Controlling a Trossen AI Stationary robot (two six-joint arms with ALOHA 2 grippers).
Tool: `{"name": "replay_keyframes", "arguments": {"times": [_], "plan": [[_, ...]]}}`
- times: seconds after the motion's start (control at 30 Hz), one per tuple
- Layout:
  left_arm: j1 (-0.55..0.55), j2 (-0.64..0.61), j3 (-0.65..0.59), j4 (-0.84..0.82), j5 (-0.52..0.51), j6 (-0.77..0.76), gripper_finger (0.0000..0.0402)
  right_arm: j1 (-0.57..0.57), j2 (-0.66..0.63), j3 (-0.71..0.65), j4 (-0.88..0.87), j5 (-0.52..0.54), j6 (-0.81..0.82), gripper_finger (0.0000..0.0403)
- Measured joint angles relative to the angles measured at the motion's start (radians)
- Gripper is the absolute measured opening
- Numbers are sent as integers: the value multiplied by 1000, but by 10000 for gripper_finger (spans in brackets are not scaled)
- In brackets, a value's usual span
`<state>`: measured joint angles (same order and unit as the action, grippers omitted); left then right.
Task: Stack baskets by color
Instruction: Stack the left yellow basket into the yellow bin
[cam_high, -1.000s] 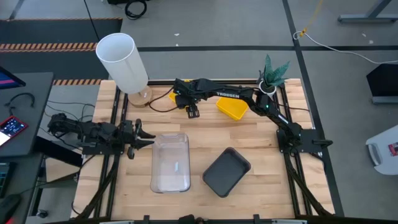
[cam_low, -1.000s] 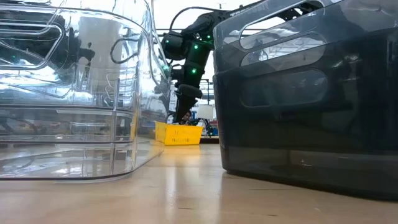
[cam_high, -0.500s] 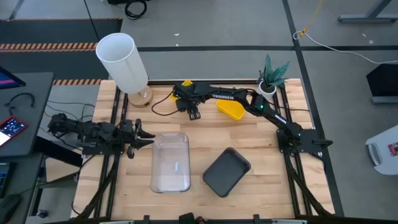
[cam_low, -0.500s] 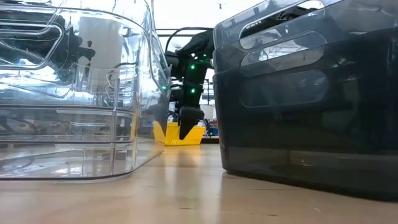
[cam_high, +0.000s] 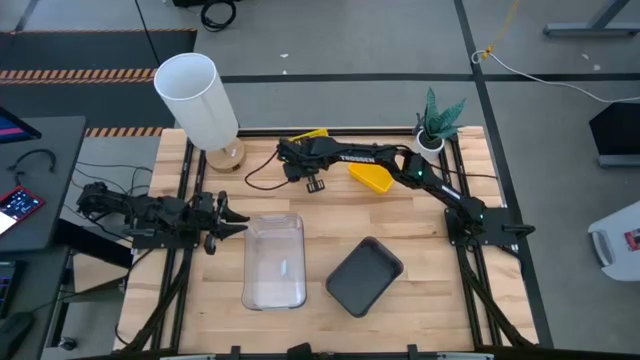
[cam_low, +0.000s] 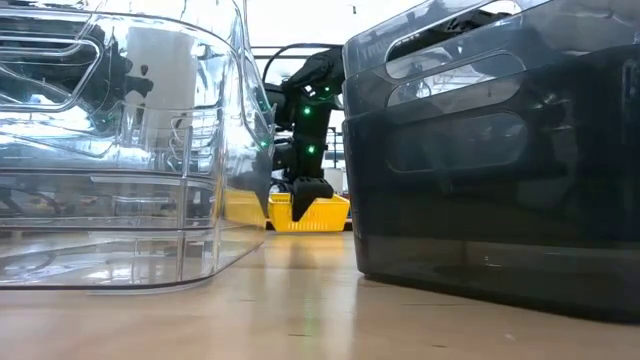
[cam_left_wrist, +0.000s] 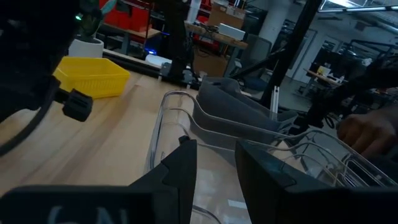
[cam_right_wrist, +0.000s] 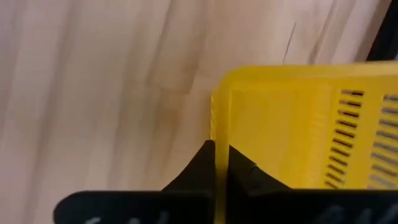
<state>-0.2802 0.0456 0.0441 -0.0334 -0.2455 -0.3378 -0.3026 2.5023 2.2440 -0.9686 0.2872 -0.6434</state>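
Right claw (cam_right_wrist: 216, 163) astride yellow basket (cam_right_wrist: 298, 124) rim.

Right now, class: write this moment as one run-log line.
right gripper: shut on bright yellow plastic basket rim, far table edge | left gripper: waiting beside clear transparent basket stack | dark grey basket stack: untouched

Yellow baskets (cam_high: 372, 177), slotted walls. Clear basket (cam_high: 274, 262), see-through. Dark grey basket (cam_high: 364, 275). Light wood worktop (cam_high: 330, 215), plank grain. White cylinder (cam_high: 196, 98). Green plant (cam_high: 439, 116), white pot. Black arms, green lights. Floor grey, orange-black striped tape (cam_high: 60, 74).
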Motion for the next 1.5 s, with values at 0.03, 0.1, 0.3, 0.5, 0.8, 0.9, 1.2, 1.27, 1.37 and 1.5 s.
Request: {"name": "replay_keyframes", "arguments": {"times": [0.03,0.1,0.3,0.5,0.8,0.9,1.2,1.27,1.37,1.5], "plan": [[0,0,0,0,0,0,117,3,0,0,-3,4,0,8],[0,0,0,0,0,0,117,10,-4,5,-20,8,4,6],[0,0,0,0,0,-15,117,29,-19,97,-117,46,58,5],[0,0,0,-5,0,-18,117,52,-85,94,-201,86,134,4],[0,0,0,-7,0,-19,117,76,-212,96,-397,64,442,4],[0,0,0,-6,0,-34,117,79,-236,96,-492,51,596,5],[0,0,0,-3,0,-70,117,52,-314,-98,-485,79,782,4],[0,0,0,-2,0,-79,117,47,-352,-177,-441,96,820,4],[0,0,0,-2,0,-80,117,41,-422,-307,-348,119,873,4],[0,0,0,-2,0,-79,117,36,-506,-484,-257,138,946,4]]}}
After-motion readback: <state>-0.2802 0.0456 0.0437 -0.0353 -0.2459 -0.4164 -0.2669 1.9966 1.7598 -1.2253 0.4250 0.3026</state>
